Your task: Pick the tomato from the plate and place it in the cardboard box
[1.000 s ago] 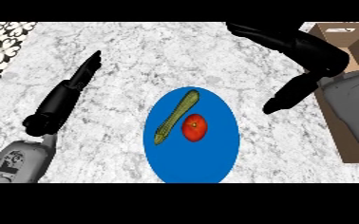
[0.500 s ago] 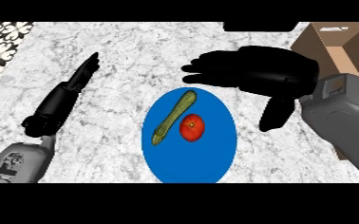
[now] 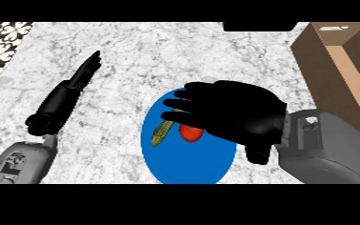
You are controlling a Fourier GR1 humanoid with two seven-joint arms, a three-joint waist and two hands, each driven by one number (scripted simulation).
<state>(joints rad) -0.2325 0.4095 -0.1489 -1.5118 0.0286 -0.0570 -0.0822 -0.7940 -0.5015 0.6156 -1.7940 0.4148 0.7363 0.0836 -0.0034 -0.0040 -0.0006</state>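
Over the blue plate [image 3: 184, 164], right hand [image 3: 235, 110] spread open above round tomato [image 3: 190, 133], cardboard box [image 3: 330, 62] at two o'clock, left hand [image 3: 67, 94] straight, empty.

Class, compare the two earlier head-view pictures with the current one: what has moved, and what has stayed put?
The right hand has swung in from the right, near the cardboard box, to over the blue plate, partly covering the tomato and cucumber; nothing is lifted yet. Tomato, cucumber and plate are unmoved, and the left hand stays open at the left.
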